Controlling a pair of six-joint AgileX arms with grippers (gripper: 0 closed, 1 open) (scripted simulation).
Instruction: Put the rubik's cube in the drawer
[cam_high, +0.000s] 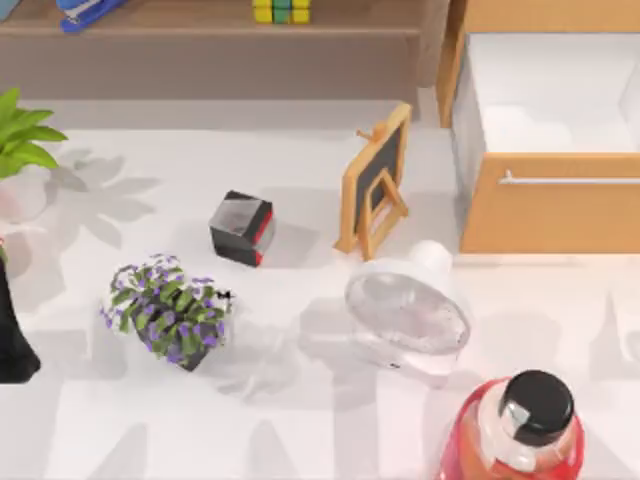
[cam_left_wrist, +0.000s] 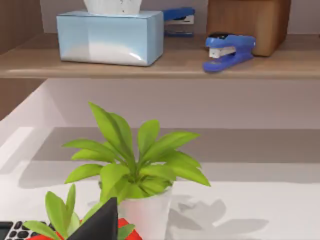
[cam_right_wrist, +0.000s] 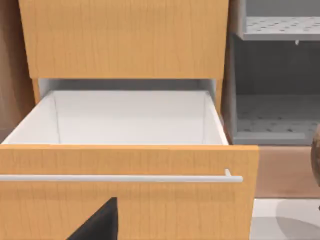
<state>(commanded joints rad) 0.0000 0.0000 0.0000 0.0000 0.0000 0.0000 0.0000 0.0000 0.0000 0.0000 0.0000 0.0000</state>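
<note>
Top view: rubik's cube (cam_high: 281, 11) square-on, shelved

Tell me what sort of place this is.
Likely a rendered office or study desk: a wooden shelf with stapler and tissue box, a light-wood drawer pulled open, and a small potted plant.

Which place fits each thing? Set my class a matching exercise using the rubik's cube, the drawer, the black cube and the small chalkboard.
Things:
1. rubik's cube
2. drawer
3. black cube
4. small chalkboard

Places:
A. on the table, left of the chalkboard
B. at the table's right, pulled open
C. on the wooden shelf at the back
D. standing just left of the drawer front

Pairs: 1-C, 2-B, 3-A, 4-D
</note>
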